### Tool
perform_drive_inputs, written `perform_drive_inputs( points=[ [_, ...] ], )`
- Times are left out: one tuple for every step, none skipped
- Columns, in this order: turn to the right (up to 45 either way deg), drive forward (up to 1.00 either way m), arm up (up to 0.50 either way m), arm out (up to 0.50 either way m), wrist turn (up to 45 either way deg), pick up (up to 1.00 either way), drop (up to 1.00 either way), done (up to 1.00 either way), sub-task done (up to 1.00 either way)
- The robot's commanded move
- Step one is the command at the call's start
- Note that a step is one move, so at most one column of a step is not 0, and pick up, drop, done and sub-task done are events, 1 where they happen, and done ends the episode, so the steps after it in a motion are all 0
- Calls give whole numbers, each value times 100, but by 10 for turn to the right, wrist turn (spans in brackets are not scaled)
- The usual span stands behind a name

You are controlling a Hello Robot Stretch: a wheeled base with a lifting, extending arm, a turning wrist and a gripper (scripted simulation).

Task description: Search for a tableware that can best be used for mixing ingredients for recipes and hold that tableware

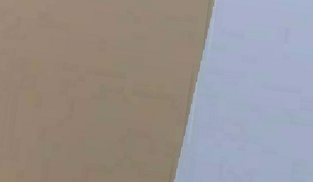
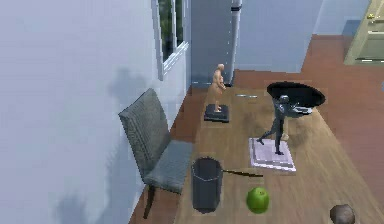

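A wide, shallow black bowl (image 2: 295, 95) sits at the far end of a wooden table (image 2: 320, 175) in the arm side view. Just in front of it, a dark figure statue (image 2: 275, 122) stands on a pale square base. Nearer on the table are a tall dark grey cup-like container (image 2: 207, 183) and a green apple (image 2: 258, 198). A thin dark utensil (image 2: 243, 173) lies between them.
A tan figurine (image 2: 218, 88) on a dark base stands at the table's far left corner. A grey chair (image 2: 150, 135) is at the table's left side, under a window (image 2: 172, 30). In the forward view, a tan panel (image 1: 75, 78) and a pale wall (image 1: 274, 104) stand close ahead.
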Motion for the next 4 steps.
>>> perform_drive_inputs(
  points=[
    [0, 0, 50, 0, 0, 0, 0, 0, 0],
    [0, 0, 32, 0, 0, 0, 0, 0, 0],
    [0, 0, 0, 14, 0, 0, 0, 0, 0],
    [0, 0, 0, 0, 450, 0, 0, 0, 0]
  ],
)
